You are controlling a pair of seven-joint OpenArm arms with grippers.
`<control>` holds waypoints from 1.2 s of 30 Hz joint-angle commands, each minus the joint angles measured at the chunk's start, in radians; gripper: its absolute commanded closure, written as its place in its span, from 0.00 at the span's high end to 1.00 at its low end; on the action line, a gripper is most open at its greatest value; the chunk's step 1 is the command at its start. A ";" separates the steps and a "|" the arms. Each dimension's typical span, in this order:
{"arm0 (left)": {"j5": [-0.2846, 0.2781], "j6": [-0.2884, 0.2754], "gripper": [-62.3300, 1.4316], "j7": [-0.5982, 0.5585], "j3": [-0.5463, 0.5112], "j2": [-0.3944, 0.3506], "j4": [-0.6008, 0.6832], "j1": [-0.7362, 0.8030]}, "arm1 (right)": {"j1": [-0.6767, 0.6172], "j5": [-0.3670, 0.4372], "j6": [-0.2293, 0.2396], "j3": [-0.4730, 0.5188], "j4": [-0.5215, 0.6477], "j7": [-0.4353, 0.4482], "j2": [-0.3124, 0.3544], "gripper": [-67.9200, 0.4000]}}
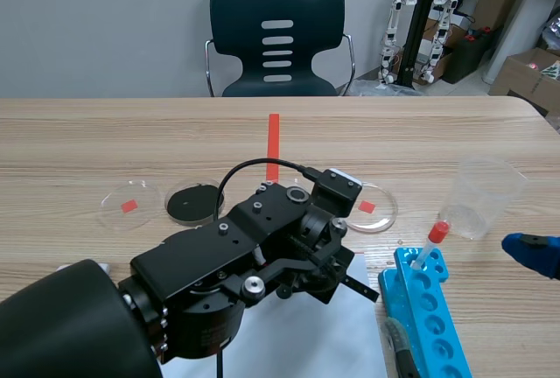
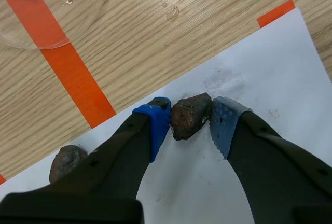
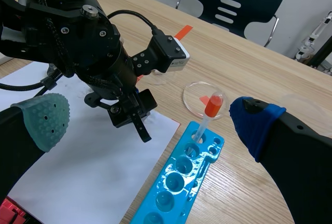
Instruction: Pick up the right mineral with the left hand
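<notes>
Peeking through the left wrist camera is the only way to see the real action here. A lumpy, rough brown rock (image 2: 190, 116) sits over the white paper sheet (image 2: 270, 63), wedged right between the left fingers (image 2: 154, 124). The bright blue dotted pad is against one side and the paler grey-blue pad against the other, so those fingers are pinching it. I can't tell whether it's off the paper or resting on it. A second rock (image 2: 66, 161), rounder and a bit reddish, lies on the paper just outside the blue-padded finger. Ahead of the paper's edge is the wood-grain bench (image 2: 171, 37) and part of a clear dish (image 2: 78, 6).

In the scene view both rocks are hidden under the bulky black left arm (image 1: 262, 255). That view does show a clear plastic cup (image 1: 483, 194) and a blue moulded rack (image 1: 429, 304) holding a red-capped tube (image 1: 431, 245).

The right wrist view has the right fingers (image 3: 254, 125) spread wide apart, above the rack end of the bench, well apart from the rocks.
</notes>
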 commanded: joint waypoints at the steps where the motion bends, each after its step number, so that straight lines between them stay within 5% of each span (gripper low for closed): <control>1: 0.004 0.006 0.25 -0.002 0.000 0.032 0.010 -0.003 | 0.000 0.008 -0.003 0.006 0.019 0.016 0.000 0.96; 7: 0.004 0.006 0.14 -0.002 0.000 0.032 0.010 -0.003 | 0.000 0.008 -0.003 0.006 0.019 0.016 0.000 0.96; 16: 0.010 0.006 0.14 -0.003 -0.006 0.008 0.054 0.013 | 0.000 0.008 -0.003 0.006 0.019 0.016 0.000 0.96; 28: 0.061 0.005 0.14 -0.037 -0.155 -0.200 0.504 0.240 | 0.000 0.008 -0.003 0.006 0.019 0.016 0.000 0.96; 36: 0.061 -0.014 0.14 -0.126 -0.373 -0.322 0.777 0.478 | 0.000 0.008 -0.003 0.006 0.019 0.016 0.000 0.96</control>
